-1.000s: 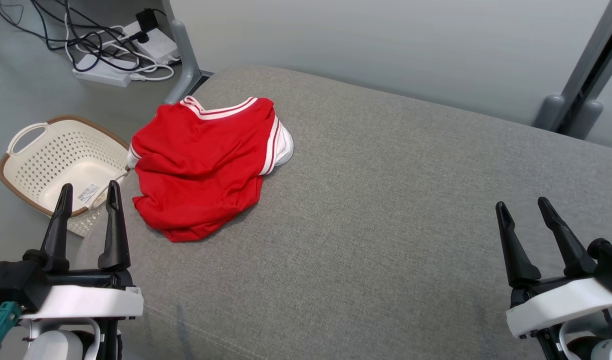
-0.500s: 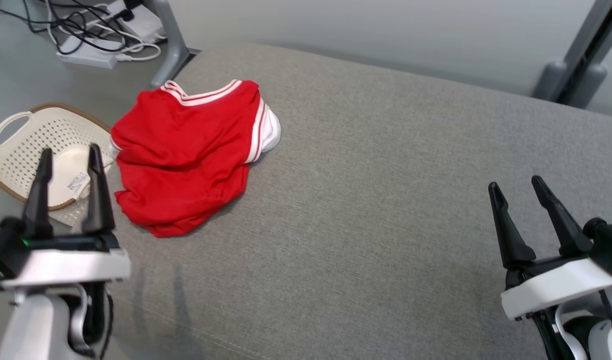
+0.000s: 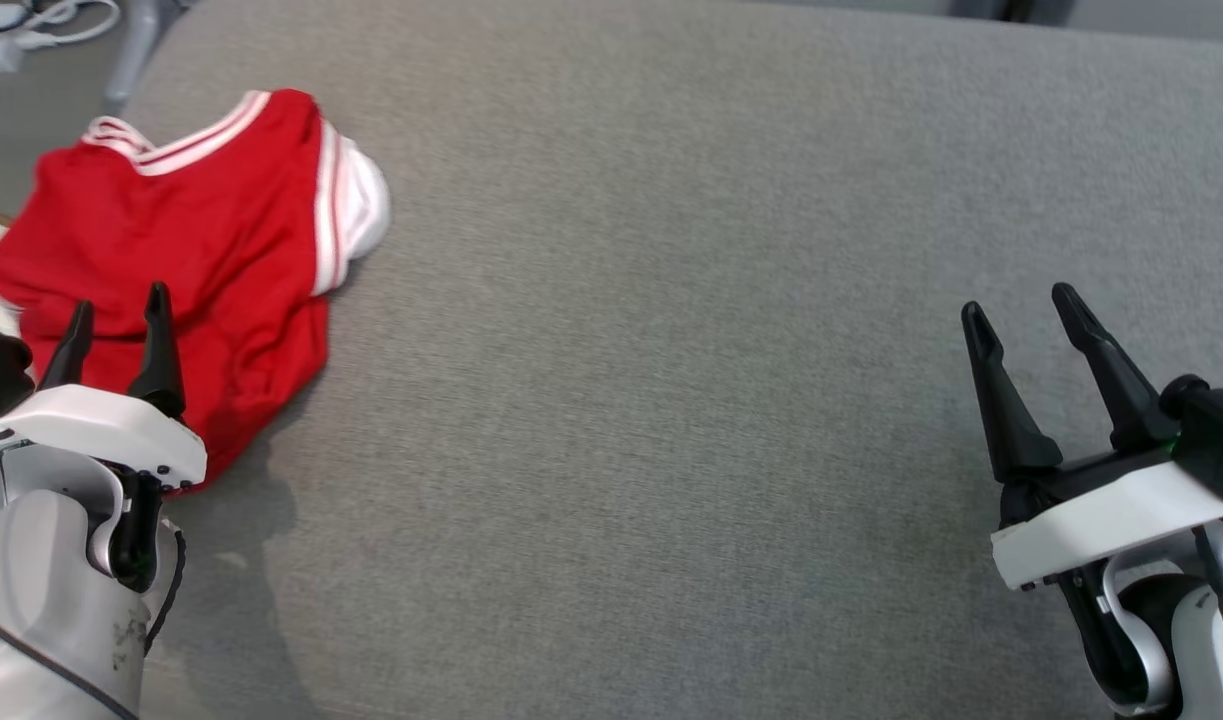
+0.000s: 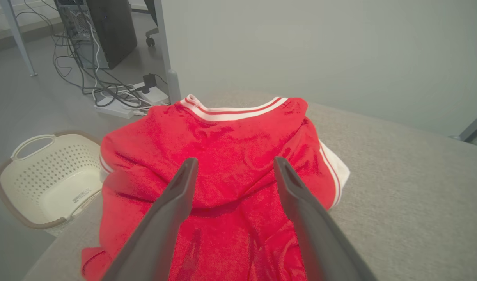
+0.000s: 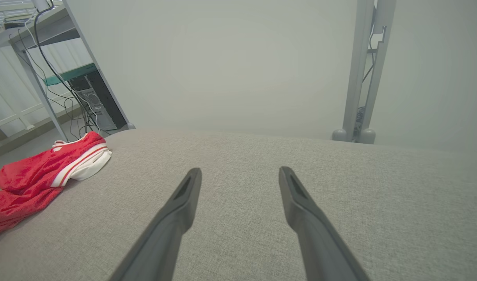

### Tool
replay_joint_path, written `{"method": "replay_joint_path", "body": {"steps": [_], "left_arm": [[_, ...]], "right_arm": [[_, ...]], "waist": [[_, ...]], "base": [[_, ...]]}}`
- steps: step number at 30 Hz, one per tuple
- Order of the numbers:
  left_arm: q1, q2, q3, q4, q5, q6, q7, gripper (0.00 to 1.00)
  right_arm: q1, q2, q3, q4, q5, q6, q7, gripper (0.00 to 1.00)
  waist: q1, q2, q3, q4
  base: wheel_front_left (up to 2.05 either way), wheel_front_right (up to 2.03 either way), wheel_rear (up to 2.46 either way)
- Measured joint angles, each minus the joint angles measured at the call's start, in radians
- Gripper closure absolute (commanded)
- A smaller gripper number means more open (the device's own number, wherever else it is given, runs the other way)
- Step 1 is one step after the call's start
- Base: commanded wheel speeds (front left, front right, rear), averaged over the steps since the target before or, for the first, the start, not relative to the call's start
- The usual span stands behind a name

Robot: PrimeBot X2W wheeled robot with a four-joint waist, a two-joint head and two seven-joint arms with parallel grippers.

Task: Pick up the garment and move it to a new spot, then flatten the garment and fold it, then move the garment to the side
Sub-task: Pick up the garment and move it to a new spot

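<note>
Garment [image 3: 171, 260] lay crumpled at the surface's [image 3: 671, 400] left edge, left gripper [image 3: 116, 303] over it, right gripper [image 3: 1016, 302] well apart, both jaws released; a shallow single-layer pinch could drag it over that edge.

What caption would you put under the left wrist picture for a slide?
Open left gripper aimed at a crumpled red garment on a grey cloth-covered table, white basket nearby.
</note>
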Motion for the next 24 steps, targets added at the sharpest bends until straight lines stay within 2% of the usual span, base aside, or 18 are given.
{"method": "replay_joint_path", "body": {"steps": [5,10,11,12,15,20,24], "left_arm": [[-0.087,0.012,-0.033,0.212,-0.027,-0.017,0.05,0.0],[-0.148,0.016,-0.047,0.336,-0.09,-0.021,0.114,0.0],[-0.161,0.023,-0.05,0.346,-0.101,-0.021,0.123,0.31],[-0.165,0.028,-0.054,0.351,-0.111,-0.021,0.125,1.0],[-0.176,0.047,-0.068,0.355,-0.145,-0.021,0.13,1.0],[-0.16,0.061,-0.063,0.366,-0.169,-0.025,-0.003,1.0],[-0.149,0.1,-0.04,0.333,-0.159,-0.014,-0.058,1.0]], "right_arm": [[-0.044,-0.016,0.011,0.007,0.001,0.0,-0.004,0.0],[-0.069,-0.016,0.024,0.025,0.004,0.0,-0.015,0.0],[-0.071,-0.016,0.026,0.029,0.004,0.0,-0.02,0.0],[-0.072,-0.015,0.026,0.033,0.007,0.0,-0.024,0.0],[-0.075,-0.01,0.019,0.044,0.011,0.0,-0.04,0.0],[-0.075,-0.002,0.001,0.069,0.014,0.0,-0.072,0.0],[-0.063,0.006,-0.012,0.092,0.021,0.0,-0.093,0.0]], "waist": [[0.0,0.0,0.071,-0.052],[0.0,0.0,0.123,-0.098],[0.0,0.0,0.131,-0.107],[0.0,0.0,0.136,-0.115],[0.0,0.0,0.145,-0.136],[0.0,0.0,0.119,-0.155],[0.0,0.0,0.074,-0.163]], "base": [[0.0,0.0,0.0],[0.0,0.0,0.0],[0.0,0.0,0.0],[0.0,0.0,0.0],[0.0,0.0,0.0],[0.0,0.0,0.0],[0.0,0.0,0.0]]}}
